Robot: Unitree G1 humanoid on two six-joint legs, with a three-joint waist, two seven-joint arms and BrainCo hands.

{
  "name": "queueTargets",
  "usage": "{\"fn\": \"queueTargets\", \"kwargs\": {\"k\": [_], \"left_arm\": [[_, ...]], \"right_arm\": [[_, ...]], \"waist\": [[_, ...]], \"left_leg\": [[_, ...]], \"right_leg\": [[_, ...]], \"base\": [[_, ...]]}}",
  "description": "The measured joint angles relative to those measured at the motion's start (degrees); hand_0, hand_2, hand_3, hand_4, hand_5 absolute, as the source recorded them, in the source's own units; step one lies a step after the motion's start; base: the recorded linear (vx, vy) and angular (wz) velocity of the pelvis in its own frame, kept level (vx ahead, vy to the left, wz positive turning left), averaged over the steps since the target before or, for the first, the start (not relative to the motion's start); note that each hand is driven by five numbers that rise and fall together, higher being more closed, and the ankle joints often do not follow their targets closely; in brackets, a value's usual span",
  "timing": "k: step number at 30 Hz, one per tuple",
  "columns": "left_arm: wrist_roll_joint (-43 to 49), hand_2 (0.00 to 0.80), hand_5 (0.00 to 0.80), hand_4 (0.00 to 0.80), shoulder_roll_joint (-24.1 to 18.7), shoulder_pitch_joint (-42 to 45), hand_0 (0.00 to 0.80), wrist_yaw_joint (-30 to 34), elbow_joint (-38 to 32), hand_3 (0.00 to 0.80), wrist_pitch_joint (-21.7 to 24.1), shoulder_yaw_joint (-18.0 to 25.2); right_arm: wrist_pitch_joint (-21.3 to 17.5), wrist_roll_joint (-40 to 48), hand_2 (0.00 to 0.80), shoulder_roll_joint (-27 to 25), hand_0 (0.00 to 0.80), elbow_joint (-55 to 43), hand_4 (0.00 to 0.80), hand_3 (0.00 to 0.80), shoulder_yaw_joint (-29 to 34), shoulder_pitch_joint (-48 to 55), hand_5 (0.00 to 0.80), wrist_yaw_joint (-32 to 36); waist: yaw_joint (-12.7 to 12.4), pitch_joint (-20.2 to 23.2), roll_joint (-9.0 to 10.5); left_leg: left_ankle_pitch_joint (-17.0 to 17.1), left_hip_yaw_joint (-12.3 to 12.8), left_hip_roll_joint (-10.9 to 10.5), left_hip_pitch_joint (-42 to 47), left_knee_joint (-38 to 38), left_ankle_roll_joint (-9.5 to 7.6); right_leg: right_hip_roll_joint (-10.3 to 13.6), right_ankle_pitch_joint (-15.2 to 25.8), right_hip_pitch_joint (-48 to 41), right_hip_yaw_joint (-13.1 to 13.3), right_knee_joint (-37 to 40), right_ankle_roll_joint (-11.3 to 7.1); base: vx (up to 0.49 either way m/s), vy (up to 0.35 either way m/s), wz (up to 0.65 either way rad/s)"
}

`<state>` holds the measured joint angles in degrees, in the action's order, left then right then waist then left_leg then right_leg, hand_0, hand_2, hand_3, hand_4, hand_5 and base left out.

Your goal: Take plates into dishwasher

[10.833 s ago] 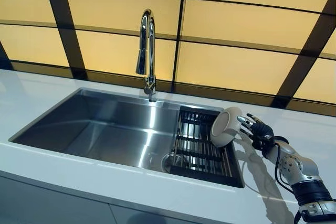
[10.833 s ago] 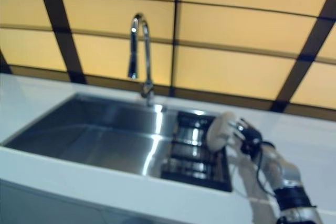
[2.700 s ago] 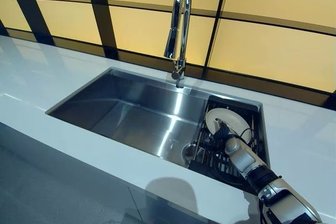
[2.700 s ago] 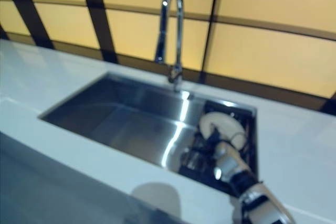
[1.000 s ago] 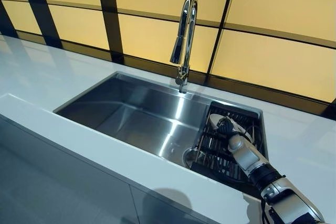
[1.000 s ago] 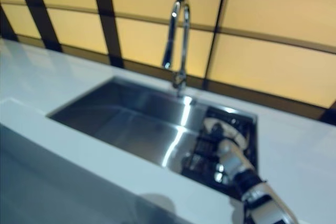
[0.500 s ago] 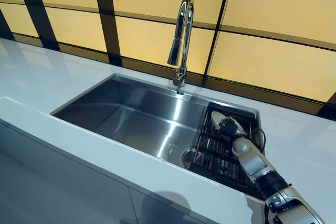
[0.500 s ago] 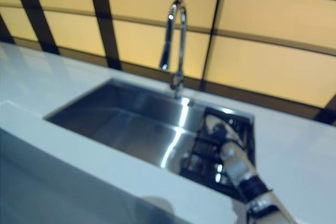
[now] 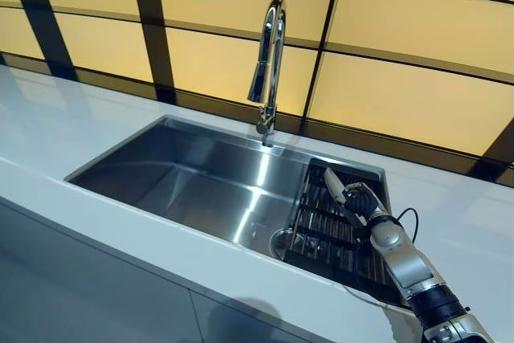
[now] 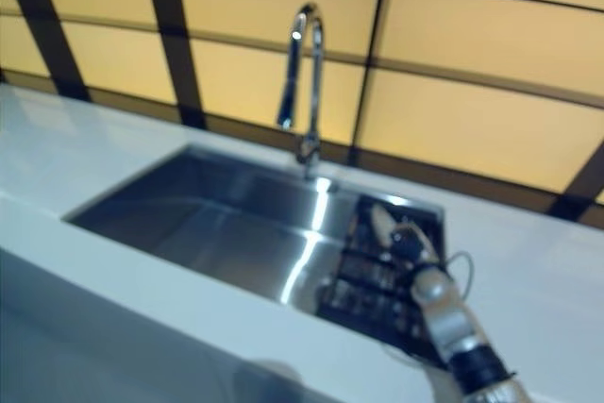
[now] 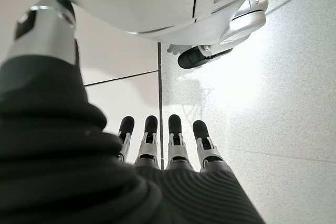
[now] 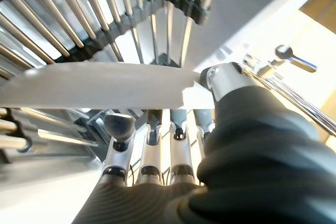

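Note:
A white plate [image 9: 332, 185] stands on edge among the tines at the back of the black rack [image 9: 321, 234], which sits in the right end of the sink. My right hand [image 9: 363, 201] is at the plate's right side. In the right wrist view the plate [image 12: 94, 85] lies across my fingers [image 12: 119, 129], with my thumb [image 12: 223, 77] on its rim, so it is pinched. My left hand [image 11: 168, 140] shows only in the left wrist view, hanging over the floor with fingers straight and empty.
The steel sink [image 9: 201, 182] is sunk in a white counter [image 9: 48, 126]. A tall chrome faucet [image 9: 267, 62] stands at the sink's back edge, just left of the rack. A yellow panelled wall rises behind the counter.
The plate has turned from showing its underside to standing on edge further back in the rack, and my right hand has moved back with it. The camera has also shifted.

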<state>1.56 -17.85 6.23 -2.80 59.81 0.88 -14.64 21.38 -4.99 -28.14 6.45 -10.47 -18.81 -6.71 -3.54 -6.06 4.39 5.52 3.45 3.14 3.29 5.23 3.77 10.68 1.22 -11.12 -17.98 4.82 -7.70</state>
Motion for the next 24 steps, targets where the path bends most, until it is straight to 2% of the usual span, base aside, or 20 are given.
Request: {"fn": "queueTargets", "kwargs": {"k": [6,19,24], "left_arm": [[0.0,0.0,0.0,0.0,1.1,0.5,0.0,-0.6,0.1,0.0,0.1,0.0],[0.0,0.0,0.0,0.0,1.6,0.9,0.0,-0.7,0.1,0.0,1.0,0.0],[0.0,0.0,0.0,0.0,1.6,1.2,0.0,-0.8,0.1,0.0,1.3,0.0]], "right_arm": [[-2.6,2.6,0.8,0.0,0.8,-3.8,0.8,0.8,1.1,3.0,0.8,0.3],[-7.7,11.4,0.8,-0.1,0.8,-11.5,0.8,0.8,5.6,6.2,0.8,0.1],[-8.9,14.2,0.8,-2.1,0.8,-14.3,0.8,0.8,7.0,7.3,0.8,0.8]], "waist": [[1.2,0.6,-0.55],[1.3,0.7,-0.75],[1.6,0.8,-0.72]], "left_leg": [[0.0,0.5,0.0,0.0,0.0,-0.01],[-0.3,1.2,0.0,0.0,0.0,0.0],[-0.3,1.3,0.0,0.0,0.0,0.0]], "right_leg": [[0.0,0.0,0.4,0.4,0.0,-0.06],[0.3,0.1,0.9,1.0,0.0,-0.37],[0.4,0.2,1.1,1.2,-0.1,-0.5]], "base": [[-0.007,0.007,-0.02],[-0.007,0.007,-0.02],[-0.014,0.012,-0.01]]}}
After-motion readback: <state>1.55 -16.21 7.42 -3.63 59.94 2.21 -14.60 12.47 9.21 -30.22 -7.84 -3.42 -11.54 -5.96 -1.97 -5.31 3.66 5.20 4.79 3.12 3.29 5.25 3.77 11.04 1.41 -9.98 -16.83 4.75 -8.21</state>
